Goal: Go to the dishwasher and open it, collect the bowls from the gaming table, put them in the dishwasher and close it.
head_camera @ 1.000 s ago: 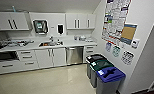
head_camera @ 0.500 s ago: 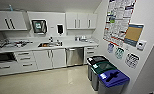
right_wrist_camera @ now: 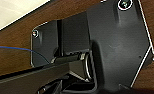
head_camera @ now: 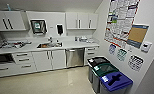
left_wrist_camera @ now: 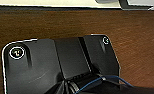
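Observation:
The dishwasher (head_camera: 75,57) stands shut under the white counter, right of the sink, with a brushed steel front and a bar handle near its top. It lies across the room, a little right of the middle of the head view. The bowls and the gaming table are out of view. Both wrist views look down on the robot's own dark plates over a brown wooden surface, and the fingers cannot be made out there.
White cabinets (head_camera: 49,60) and drawers line the counter (head_camera: 68,45) with its sink (head_camera: 49,45). Three recycling bins (head_camera: 106,75) stand along the right wall under posters. Pale floor (head_camera: 55,82) stretches between me and the dishwasher.
The whole head picture has shifted a little, so the camera has moved slightly toward the kitchen. Nothing in the room has moved.

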